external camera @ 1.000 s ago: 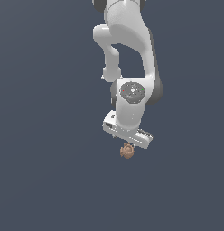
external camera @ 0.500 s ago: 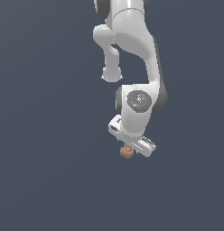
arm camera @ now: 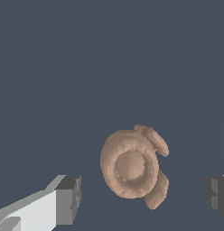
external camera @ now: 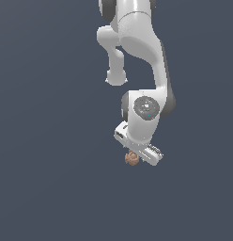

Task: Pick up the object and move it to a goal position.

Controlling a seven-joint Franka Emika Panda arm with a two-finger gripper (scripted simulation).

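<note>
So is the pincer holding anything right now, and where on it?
Nothing is held. The pincer is open, its fingers standing clear on either side of the reddish-brown lumpy object, not touching it.

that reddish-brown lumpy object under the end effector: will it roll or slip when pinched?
The object looks rounded with concentric ridges and side lobes, so it could roll if nudged, though the lobes may stop it. The ridges probably give the fingers some bite, but curved faces may let it twist. The end effector is open, its fingers to either side of the object without touching.

flat, even light; coarse, slightly blocky renders.
</note>
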